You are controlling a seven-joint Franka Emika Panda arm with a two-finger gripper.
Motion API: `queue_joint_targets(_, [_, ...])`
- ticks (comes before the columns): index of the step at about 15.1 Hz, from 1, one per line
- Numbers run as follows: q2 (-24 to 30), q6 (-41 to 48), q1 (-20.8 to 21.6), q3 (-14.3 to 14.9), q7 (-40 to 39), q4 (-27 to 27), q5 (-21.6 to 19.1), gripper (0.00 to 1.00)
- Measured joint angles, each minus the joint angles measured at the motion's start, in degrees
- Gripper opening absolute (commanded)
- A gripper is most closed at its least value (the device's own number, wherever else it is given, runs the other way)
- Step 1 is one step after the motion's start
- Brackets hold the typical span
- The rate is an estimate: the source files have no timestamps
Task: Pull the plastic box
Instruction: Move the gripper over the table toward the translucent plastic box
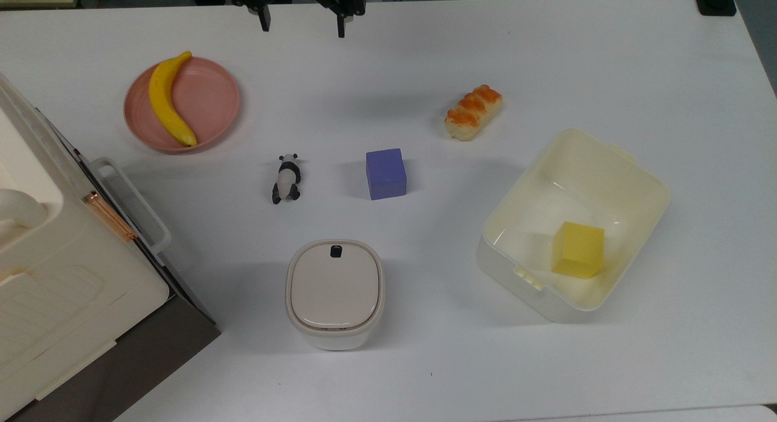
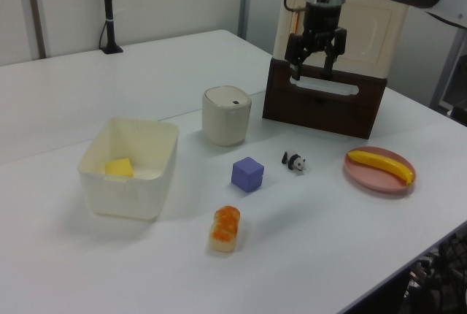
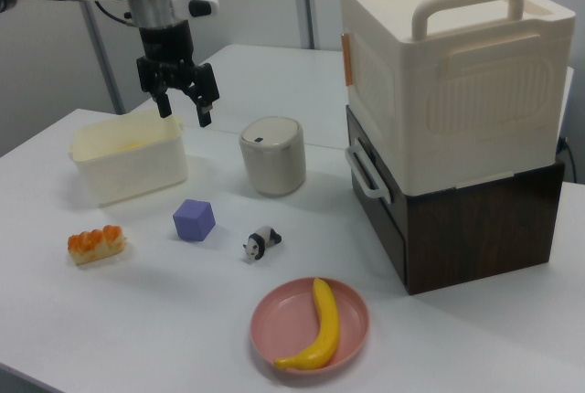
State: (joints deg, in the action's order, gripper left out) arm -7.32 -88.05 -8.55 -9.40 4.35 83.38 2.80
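The plastic box is a large cream-white lidless tub on the white table, at the top view's right. A yellow cube lies inside it. My gripper hangs open high above the table, near the top view's upper edge and far from the box. Nothing is between its black fingers.
A purple cube, a toy panda and a bread piece lie mid-table. A pink plate holds a banana. A lidded beige canister stands at the front. A big white appliance fills the top view's left.
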Motion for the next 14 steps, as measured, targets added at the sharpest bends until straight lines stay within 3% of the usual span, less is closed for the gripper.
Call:
queue_joint_targets(9, [-3.0, -3.1, 6.2, -0.4, -2.3, 0.1, -0.1, 1.0])
queue_joint_targets(14, [-9.5, -10.8, 9.5, -0.4, -3.9, 0.4, -0.1, 1.0])
